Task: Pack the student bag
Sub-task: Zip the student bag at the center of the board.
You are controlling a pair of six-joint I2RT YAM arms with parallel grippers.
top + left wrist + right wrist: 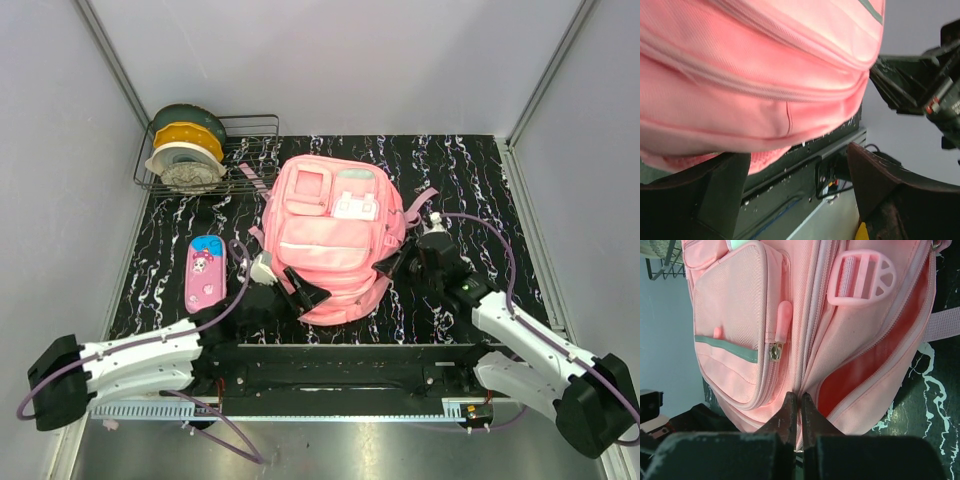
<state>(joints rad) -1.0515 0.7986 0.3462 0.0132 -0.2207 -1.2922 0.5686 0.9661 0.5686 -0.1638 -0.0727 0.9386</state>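
Right gripper has its jaws pressed together right at a side seam of the big pink fabric student bag, which sits just to its left. Left gripper, jaws spread wide, is at the bag's near-left corner. The bag lies flat mid black marbled counter, pockets up, long axis near-to-far.

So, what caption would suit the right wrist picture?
Right gripper closed at a zip seam of the pink student bag.

Pink student bag lies flat at mid-bench
Front pockets and white-pink clasp patch face up; pink straps trail sideways.
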